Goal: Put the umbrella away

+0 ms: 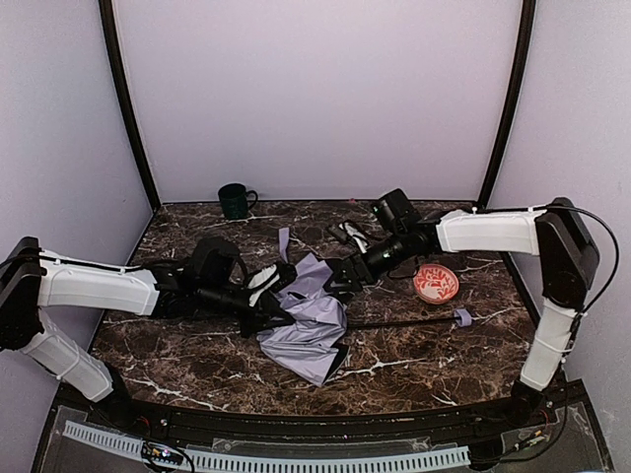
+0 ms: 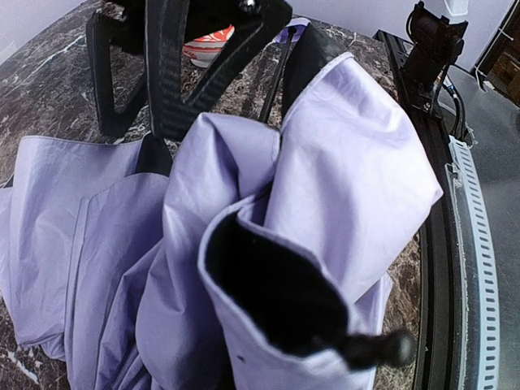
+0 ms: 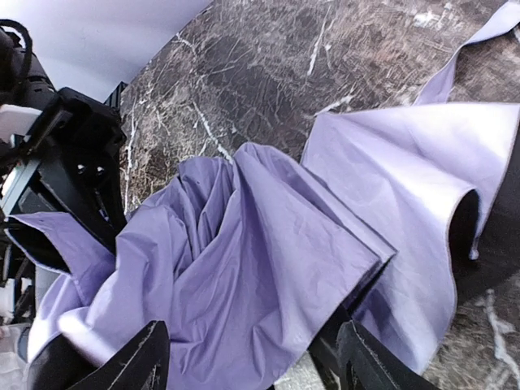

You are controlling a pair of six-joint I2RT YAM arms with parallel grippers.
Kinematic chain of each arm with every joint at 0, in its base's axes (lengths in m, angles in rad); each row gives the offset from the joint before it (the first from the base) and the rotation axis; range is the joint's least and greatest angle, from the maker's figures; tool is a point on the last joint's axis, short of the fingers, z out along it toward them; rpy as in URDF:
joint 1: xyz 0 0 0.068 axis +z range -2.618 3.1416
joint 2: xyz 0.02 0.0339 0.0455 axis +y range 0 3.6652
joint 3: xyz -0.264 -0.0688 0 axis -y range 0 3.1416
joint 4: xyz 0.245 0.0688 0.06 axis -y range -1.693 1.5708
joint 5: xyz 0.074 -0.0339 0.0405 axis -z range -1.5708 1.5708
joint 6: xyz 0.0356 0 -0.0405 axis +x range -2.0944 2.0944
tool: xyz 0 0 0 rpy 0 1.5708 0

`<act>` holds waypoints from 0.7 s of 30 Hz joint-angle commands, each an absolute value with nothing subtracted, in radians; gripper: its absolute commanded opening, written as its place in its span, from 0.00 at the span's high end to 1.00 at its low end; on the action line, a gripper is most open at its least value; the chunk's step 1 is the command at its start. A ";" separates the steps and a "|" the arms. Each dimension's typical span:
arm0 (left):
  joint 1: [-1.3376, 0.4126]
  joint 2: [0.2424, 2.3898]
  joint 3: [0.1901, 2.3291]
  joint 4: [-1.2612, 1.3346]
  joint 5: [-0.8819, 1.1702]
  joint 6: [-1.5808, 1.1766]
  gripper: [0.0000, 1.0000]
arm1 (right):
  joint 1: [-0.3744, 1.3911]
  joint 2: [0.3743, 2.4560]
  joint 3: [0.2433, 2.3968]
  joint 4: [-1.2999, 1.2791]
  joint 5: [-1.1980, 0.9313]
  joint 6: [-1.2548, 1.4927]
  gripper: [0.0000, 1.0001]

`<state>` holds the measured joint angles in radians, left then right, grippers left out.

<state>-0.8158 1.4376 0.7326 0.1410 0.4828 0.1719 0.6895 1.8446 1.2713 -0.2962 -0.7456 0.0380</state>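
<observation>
Top external view first: nearest the arm bases is the dark marble table (image 1: 197, 379). The umbrella (image 1: 314, 333) lies in a crumpled heap in the middle of it. Its cloth is pale purple on the outside and black on the inside. Its thin black shaft (image 1: 399, 321) lies flat and runs out to the right. The shaft ends at the small purple handle (image 1: 461, 317). The left gripper (image 1: 268, 313) comes in from the left and sits at the left side of the heap. In the left wrist view the cloth is bunched up close to the camera and hides the tips. They are squeezed tight together with a fold of the cloth between them. A little farther back, the right gripper (image 3: 252, 357) comes in from the right, over the top of the heap. Its fingers (image 3: 142, 357) are spread wide apart. The cloth lies loose between them and is not pinched. Farther right, a red and white bowl (image 1: 436, 283) sits just behind the shaft. Far back on the left, a dark green mug (image 1: 235, 200) stands by the wall (image 1: 315, 99).
</observation>
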 commanded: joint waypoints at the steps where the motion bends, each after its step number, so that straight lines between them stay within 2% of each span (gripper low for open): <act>1: -0.808 1.391 0.737 0.140 0.498 0.177 1.00 | 0.670 1.727 1.259 -0.324 -0.626 0.013 0.27; 6: -0.809 1.404 0.758 0.125 0.494 0.177 1.00 | 0.667 1.591 1.189 -0.242 -0.486 0.034 0.27; 9: -0.808 1.420 0.795 0.092 0.501 0.157 1.00 | 0.697 1.452 1.073 -0.126 -0.514 0.021 0.30; 13: -0.808 1.436 0.819 0.075 0.517 0.156 1.00 | 0.803 1.314 0.882 0.088 -0.601 -0.058 0.28; 15: -0.808 1.441 0.819 0.077 0.507 0.156 1.00 | 0.842 1.305 0.836 0.145 -0.645 -0.059 0.27; 21: -0.809 1.432 0.817 0.095 0.548 0.156 1.00 | 0.907 1.459 0.887 0.090 -0.540 -0.091 0.27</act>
<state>-0.8154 1.4445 0.7872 0.0692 0.4911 0.1627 0.8886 1.3598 0.8524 0.0486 -0.5938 -0.0540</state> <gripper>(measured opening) 0.033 0.738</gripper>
